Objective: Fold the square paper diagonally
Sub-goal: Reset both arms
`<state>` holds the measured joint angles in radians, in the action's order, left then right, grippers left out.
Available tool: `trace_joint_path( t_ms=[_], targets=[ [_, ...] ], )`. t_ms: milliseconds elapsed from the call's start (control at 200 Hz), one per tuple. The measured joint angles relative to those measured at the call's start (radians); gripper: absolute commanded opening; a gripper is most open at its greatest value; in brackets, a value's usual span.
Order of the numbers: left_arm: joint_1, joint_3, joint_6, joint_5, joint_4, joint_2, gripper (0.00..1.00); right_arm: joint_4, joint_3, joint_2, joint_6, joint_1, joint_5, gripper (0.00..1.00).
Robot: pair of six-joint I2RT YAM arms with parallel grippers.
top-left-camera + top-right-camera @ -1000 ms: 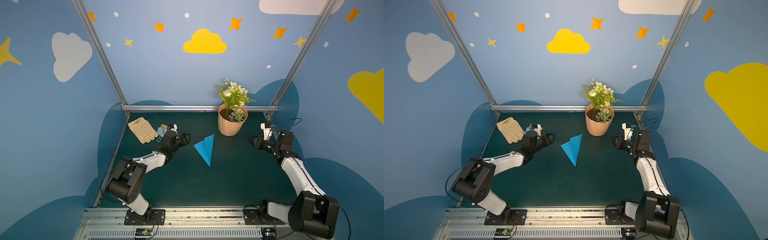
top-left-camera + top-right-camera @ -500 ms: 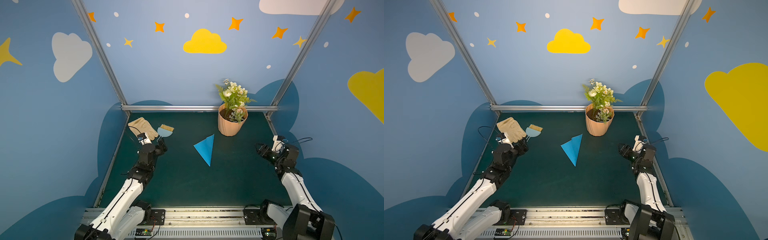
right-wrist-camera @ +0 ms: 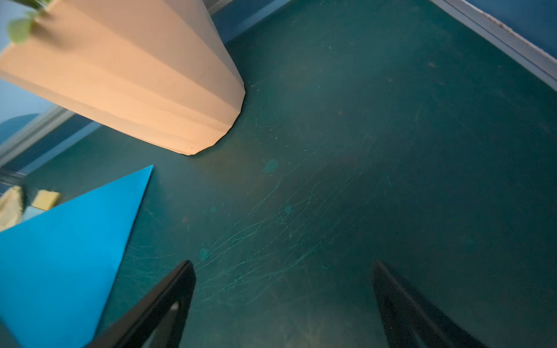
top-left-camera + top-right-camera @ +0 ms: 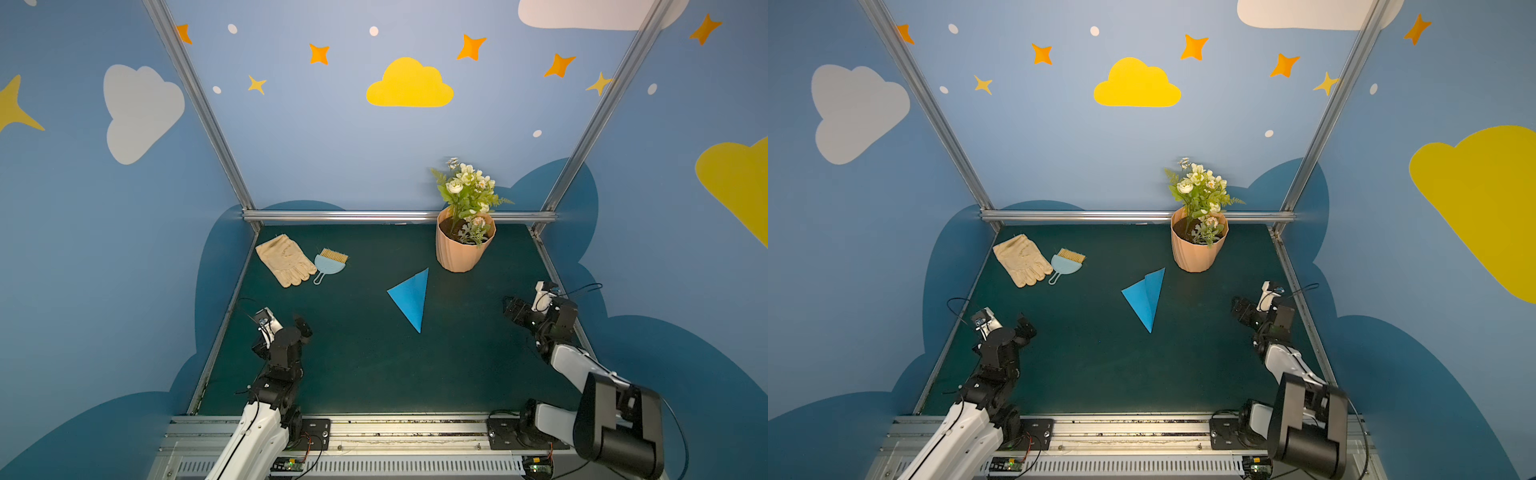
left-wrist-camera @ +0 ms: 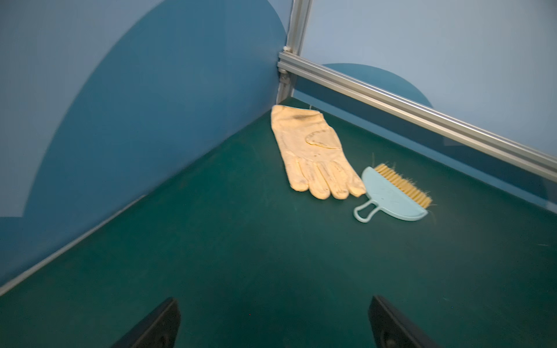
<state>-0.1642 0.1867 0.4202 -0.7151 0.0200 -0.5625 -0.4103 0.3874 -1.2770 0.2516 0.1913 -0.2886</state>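
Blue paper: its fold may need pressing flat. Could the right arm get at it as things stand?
Probably yes: the blue paper lies in the open mid-table, only bare mat between it and the open right gripper; the flowerpot stands farther back, off that path.

The square paper (image 4: 409,297) is bright blue all over with no pattern, and the counter (image 4: 353,365) is dark green with thin pale scratches. At 1 o'clock the flowerpot (image 4: 461,253) is peach with straight ribs and its flowers (image 4: 465,191) are white with green leaves, while at 11 o'clock the glove (image 4: 284,259) is cream and the little brush (image 4: 330,264) is light blue with tan bristles. The walls (image 4: 332,145) are soft blue with yellow clouds, white clouds, orange stars, white dots and dark blue bumps, the rail (image 4: 353,216) is silver, and the left claw (image 5: 274,301) and right claw (image 3: 283,263) are black.
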Motion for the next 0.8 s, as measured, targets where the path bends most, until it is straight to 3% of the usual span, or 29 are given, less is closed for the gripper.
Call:
trace_joint_path(
  t_ms=[105, 285, 606, 731, 796],
  targets=[
    [0.059, 0.003, -0.061, 0.010, 0.089, -0.088, 1.00, -0.042, 0.021, -0.077, -0.063, -0.050, 0.039, 0.98],
    [0.150, -0.020, -0.152, 0.153, 0.306, -0.320, 1.00, -0.109, 0.054, -0.116, -0.142, -0.089, 0.064, 0.98],
    [0.170, 0.087, -0.326, 0.461, 0.668, -0.751, 1.00, -0.312, 0.013, -0.235, -0.213, -0.138, 0.074, 0.98],
    [0.171, 0.104, -0.352, 0.534, 0.890, -0.952, 1.00, -0.311, 0.017, -0.234, -0.214, -0.146, 0.095, 0.98],
    [0.171, 0.105, -0.356, 0.550, 0.894, -1.002, 1.00, -0.307, 0.025, -0.232, -0.217, -0.151, 0.107, 0.98]
  ],
)
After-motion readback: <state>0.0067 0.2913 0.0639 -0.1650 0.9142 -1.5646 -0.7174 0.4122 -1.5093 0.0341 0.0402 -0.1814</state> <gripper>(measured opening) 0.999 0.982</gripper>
